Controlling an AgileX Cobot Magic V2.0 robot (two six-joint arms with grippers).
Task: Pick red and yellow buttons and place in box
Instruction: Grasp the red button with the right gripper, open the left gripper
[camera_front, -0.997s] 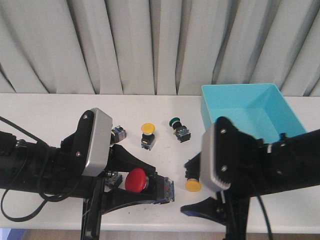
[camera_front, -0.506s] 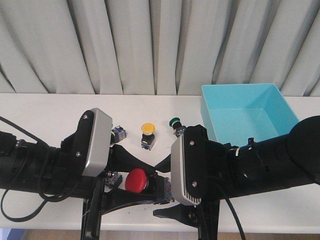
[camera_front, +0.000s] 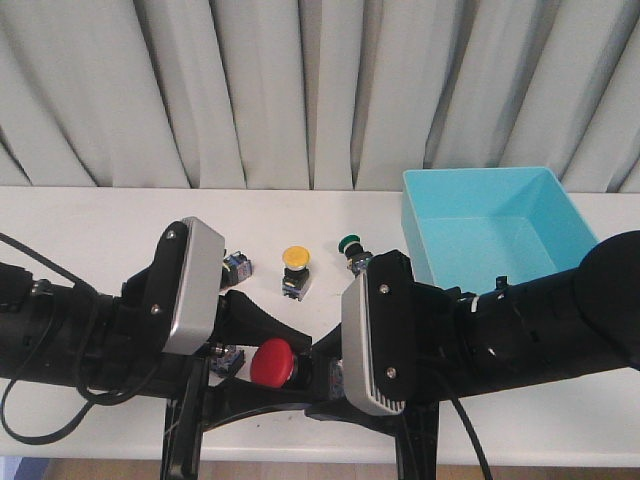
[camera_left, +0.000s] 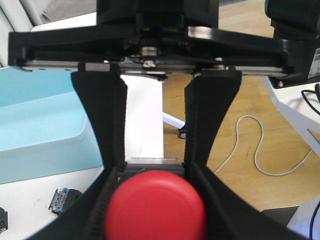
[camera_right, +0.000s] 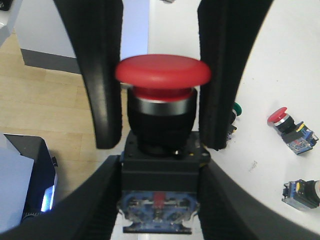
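A red button (camera_front: 272, 362) with a wide mushroom cap hangs above the table's front edge. My left gripper (camera_front: 298, 368) is shut on it just under the cap (camera_left: 155, 206). My right gripper (camera_right: 162, 167) faces it from the other side, its fingers pressed on both sides of the black switch body (camera_right: 162, 155). A yellow button (camera_front: 294, 262) stands on the table behind them. A small red-capped button (camera_right: 283, 120) lies on the table in the right wrist view. The turquoise box (camera_front: 480, 185) sits at the back right, with nothing showing inside it.
A green-capped button (camera_front: 352, 247) lies by the box's near-left corner. Two more switch bodies (camera_front: 237, 267) (camera_front: 228, 357) peek out beside my left wrist camera. Both arms crowd the front middle of the table. The curtain hangs behind.
My right gripper swung left from the loose yellow button to the red button held by my left gripper, then closed on its body. The left arm stayed still.
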